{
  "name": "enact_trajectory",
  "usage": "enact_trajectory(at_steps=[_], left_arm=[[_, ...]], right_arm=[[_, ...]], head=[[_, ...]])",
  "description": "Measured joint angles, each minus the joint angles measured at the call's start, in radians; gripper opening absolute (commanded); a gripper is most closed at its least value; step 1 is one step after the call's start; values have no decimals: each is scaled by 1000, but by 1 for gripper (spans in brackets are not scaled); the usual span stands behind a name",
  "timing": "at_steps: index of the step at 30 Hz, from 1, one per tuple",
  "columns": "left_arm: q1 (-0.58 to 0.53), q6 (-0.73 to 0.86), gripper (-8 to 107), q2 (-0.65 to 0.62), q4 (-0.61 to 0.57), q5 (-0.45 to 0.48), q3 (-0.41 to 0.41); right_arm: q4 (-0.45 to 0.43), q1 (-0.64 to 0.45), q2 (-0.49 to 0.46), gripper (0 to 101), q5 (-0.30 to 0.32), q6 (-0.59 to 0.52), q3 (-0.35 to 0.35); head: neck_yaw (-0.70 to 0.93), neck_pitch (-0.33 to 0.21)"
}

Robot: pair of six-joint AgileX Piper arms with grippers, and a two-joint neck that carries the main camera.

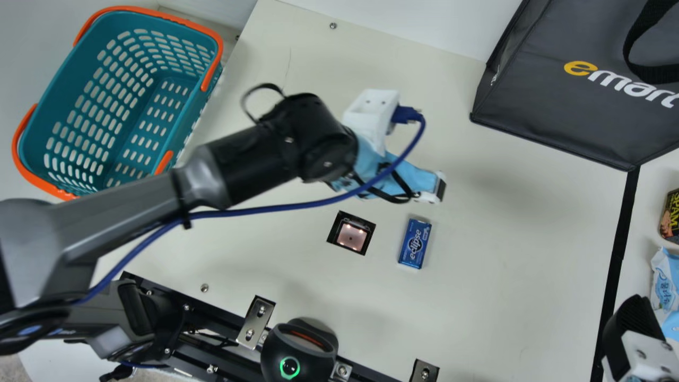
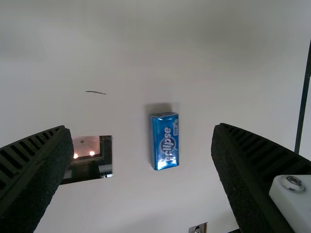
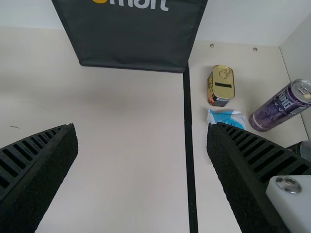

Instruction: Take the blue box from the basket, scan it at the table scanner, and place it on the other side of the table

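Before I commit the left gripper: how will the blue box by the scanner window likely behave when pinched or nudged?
The blue box looks stiff, given its straight edges. Its glossy highlight suggests a smooth face that may slip. Lying flat, it would probably slide rather than roll.

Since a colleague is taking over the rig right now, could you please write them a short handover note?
Left gripper: open and holding nothing, over the table near the blue box.
Right gripper: open and holding nothing, at the right of the table.
Blue box: lying on the table, just right of the table scanner in the main view.
Done: box out of the basket. Whether it has been scanned, I cannot tell.
Left: confirm the scan, then grasp the box and place it on the other side, probably past the black strip.
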Motion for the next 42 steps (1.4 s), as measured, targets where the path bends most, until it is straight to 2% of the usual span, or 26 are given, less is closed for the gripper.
enact_trajectory(at_steps=[7, 16, 25, 36, 42], left_arm=[[119, 140, 90, -153, -43, -9, 114], [220, 264, 90, -347, -2, 16, 210], [276, 288, 90, -509, 89, 66, 217], [356, 313, 90, -665, 218, 117, 185], [360, 315, 90, -680, 236, 122, 184]], right_arm=[[0, 0, 0, 95, 0, 0, 0], [0, 0, 0, 95, 0, 0, 0], [0, 0, 0, 95, 0, 0, 0], [0, 0, 0, 95, -1, 0, 0], [0, 0, 0, 95, -1, 0, 0]], head=[[2, 0], [0, 0], [0, 0], [0, 0], [0, -2]])
